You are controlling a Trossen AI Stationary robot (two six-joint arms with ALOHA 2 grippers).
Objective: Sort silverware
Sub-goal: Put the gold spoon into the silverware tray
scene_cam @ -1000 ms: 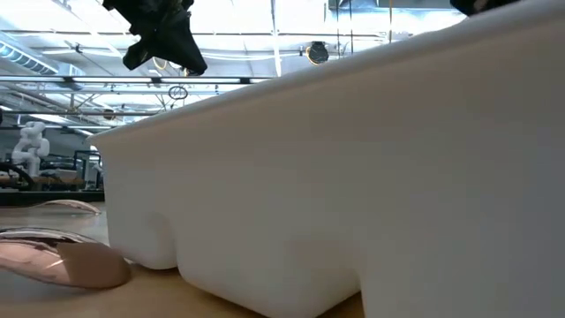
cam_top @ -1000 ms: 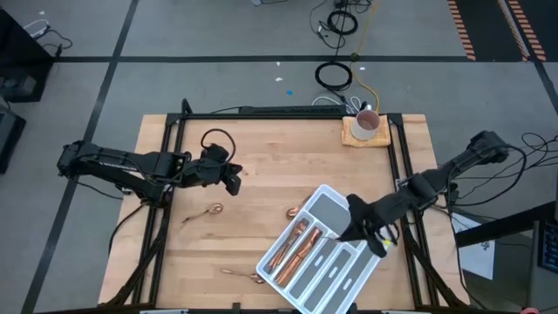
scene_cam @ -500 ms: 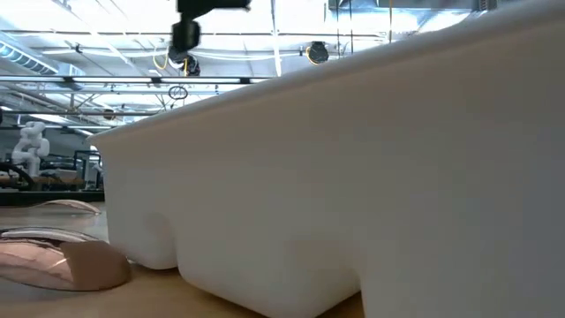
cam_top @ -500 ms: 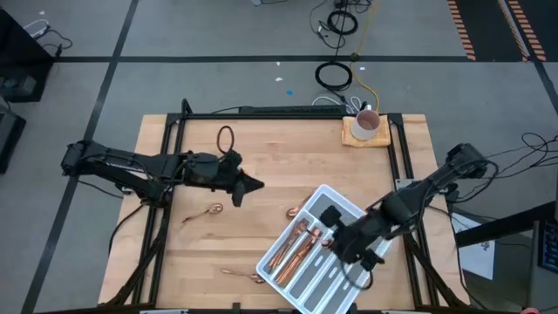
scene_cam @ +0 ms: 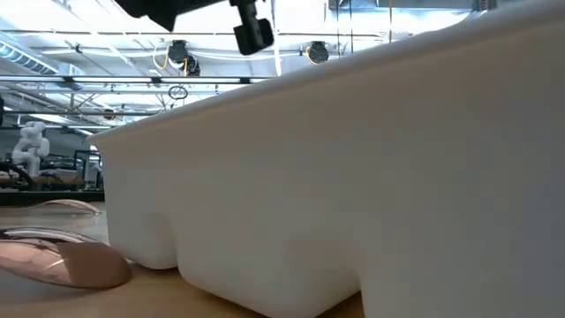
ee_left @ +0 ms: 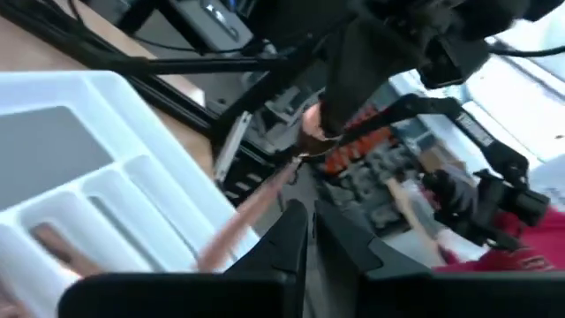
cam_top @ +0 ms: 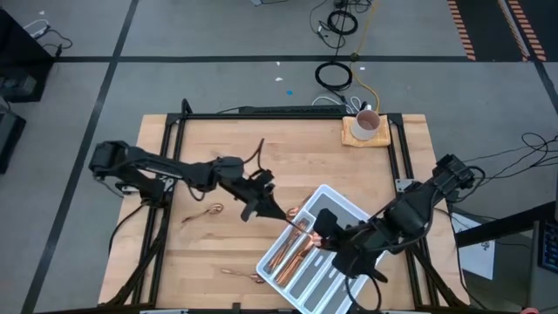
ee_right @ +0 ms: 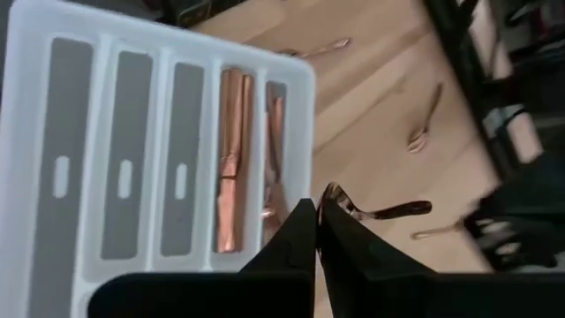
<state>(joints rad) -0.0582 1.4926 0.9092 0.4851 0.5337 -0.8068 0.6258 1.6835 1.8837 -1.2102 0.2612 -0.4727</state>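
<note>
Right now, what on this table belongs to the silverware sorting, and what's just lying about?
Job: silverware in the tray; loose silverware on the table; white tray; left gripper; right gripper.

Lying about: mug on its coaster.

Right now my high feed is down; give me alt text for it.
Both grippers meet over the white tray: the left gripper reaches its upper-left edge, the right gripper hovers above copper silverware in its left compartments. Three copper pieces lie loose on the table; a mug sits far right.

Both arms reach toward each other, the left pincer [cam_top: 277, 212] and right pincer [cam_top: 324, 241] both closed.
</note>
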